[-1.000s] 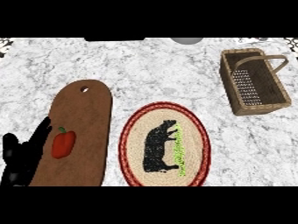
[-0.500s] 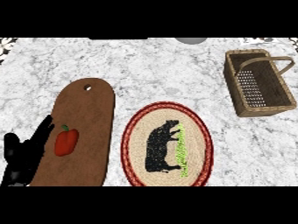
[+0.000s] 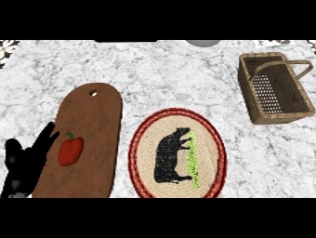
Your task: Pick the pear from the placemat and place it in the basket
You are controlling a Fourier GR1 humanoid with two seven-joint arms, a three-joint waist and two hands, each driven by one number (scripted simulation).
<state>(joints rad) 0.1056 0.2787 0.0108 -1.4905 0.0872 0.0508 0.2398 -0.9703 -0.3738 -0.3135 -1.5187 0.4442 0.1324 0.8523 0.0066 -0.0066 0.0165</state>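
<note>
The left robot hand (image 3: 25, 163) rests open, fingers straight, beside one wooden cutting board (image 3: 85, 139) bearing one red pepper (image 3: 70, 151). No pear shows on the single oval placemat (image 3: 179, 153). One wicker basket (image 3: 274, 88) stands far right on the bench (image 3: 167, 74).

We see a grey-white marbled table (image 3: 154, 69), a brown cutting board (image 3: 92, 116) bearing a red pepper (image 3: 70, 151), a tan woven basket (image 3: 276, 88), and a beige placemat (image 3: 178, 153) rimmed red, showing a black cow.
</note>
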